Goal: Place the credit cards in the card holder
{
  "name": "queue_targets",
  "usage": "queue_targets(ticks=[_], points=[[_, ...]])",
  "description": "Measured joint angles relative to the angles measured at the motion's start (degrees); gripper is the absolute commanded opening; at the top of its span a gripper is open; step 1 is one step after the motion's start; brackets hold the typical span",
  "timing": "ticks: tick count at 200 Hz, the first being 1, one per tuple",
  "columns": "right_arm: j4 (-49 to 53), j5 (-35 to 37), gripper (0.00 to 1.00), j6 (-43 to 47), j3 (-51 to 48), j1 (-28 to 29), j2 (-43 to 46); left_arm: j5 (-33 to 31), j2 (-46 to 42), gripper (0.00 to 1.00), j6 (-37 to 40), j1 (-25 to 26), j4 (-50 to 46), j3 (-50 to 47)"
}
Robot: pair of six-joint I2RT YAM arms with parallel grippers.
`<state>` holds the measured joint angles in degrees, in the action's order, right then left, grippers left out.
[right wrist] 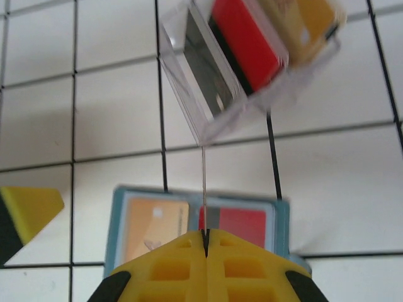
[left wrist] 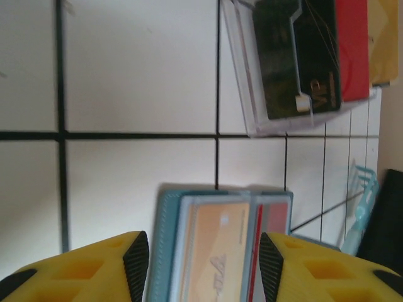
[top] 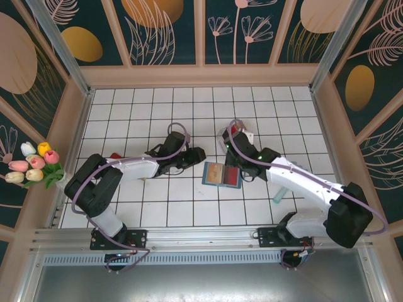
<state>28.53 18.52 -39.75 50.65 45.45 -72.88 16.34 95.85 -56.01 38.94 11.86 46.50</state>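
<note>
As right hand (right wrist: 206, 234) pinches card (right wrist: 204, 182) (edge-on), card holder (right wrist: 116, 226) lies just beyond.

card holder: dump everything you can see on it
The card holder is a small teal folding wallet, lying open and flat on the white tiled table near the clear rack. Its lighter inner slots show a tan card on one side, a red card on the other. The right gripper, shut on a thin card seen edge-on, hangs over its fold; contact unclear.

The clear rack (top: 242, 135) sits behind the card holder (top: 221, 174), left arm (top: 129, 167) and right arm (top: 296, 179) flanking; far tiles (top: 157, 104) lie open.
</note>
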Motion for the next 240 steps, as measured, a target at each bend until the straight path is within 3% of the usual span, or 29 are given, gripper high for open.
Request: queue_targets(ticks=[38,86,240], points=[[1.4,1.4,0.0,-6.3,-3.7,2.8,-0.4,0.4,1.7,0.52,0.4,3.6,0.0,1.1],[1.4,3.1,0.0,-10.1,-7.5,2.9,-0.4,0.1,3.7,0.54,0.9,4.0,-0.9,1.6],[-0.8,5.6,0.0,-11.8,-11.2,2.9,0.0,0.2,6.1,0.54,1.6,4.2,-2.3,3.3]])
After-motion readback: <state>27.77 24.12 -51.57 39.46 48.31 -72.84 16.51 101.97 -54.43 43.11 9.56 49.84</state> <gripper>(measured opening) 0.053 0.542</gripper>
